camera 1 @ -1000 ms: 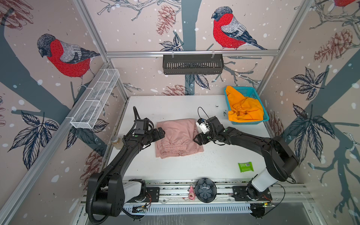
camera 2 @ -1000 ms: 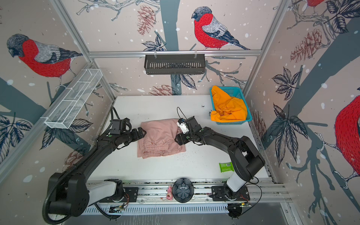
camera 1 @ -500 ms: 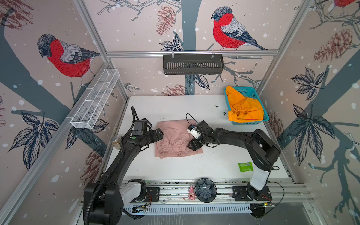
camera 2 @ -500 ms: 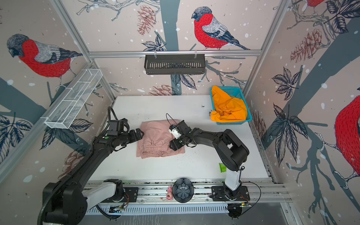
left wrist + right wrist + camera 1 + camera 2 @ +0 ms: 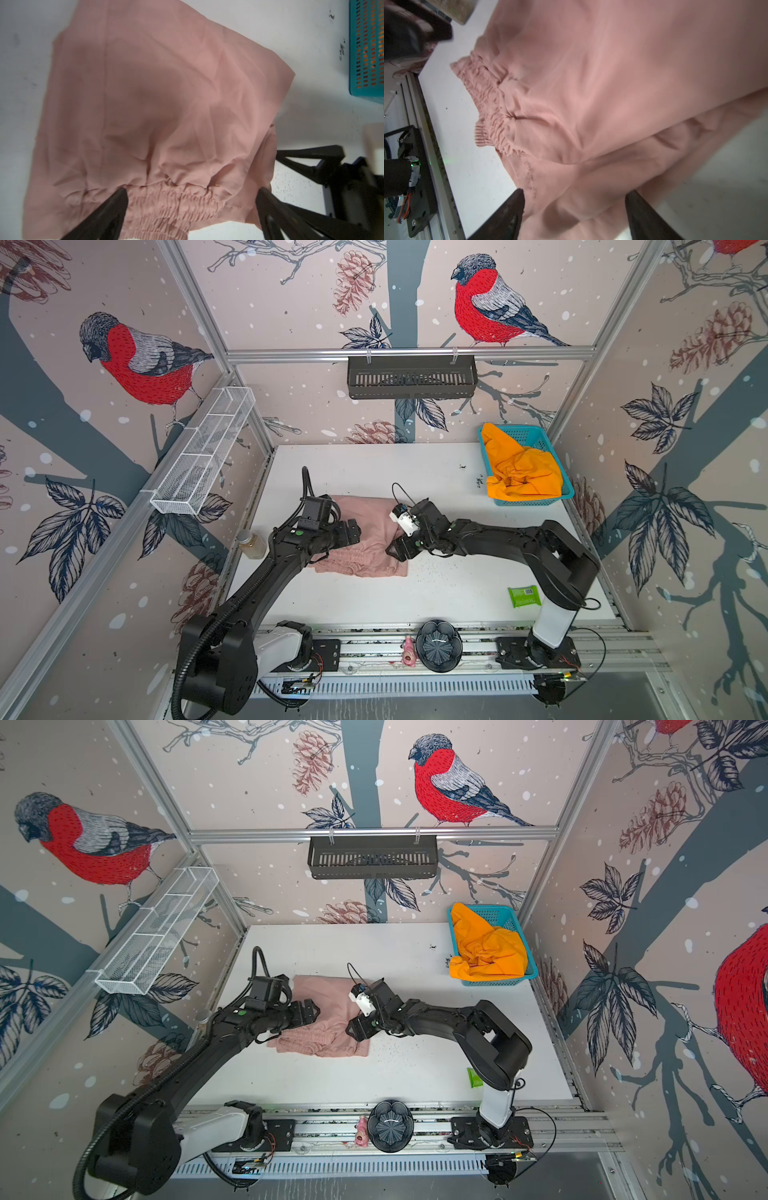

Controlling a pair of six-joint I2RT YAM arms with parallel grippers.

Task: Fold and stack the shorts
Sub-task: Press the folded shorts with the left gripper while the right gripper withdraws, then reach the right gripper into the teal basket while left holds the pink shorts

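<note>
Wide-apart left fingers straddling the gathered waistband of folded dusty pink shorts on the table, right fingers also apart over the folded side edge, orange shorts heaped in teal basket, well away from both.

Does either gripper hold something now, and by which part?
Nothing is held. The left gripper and the right gripper both stand open over the pink shorts, closed on no fabric.

Bullfinch-print walls, alu frame, white tbl.

Top views overhead, wrists near pink shorts
</note>
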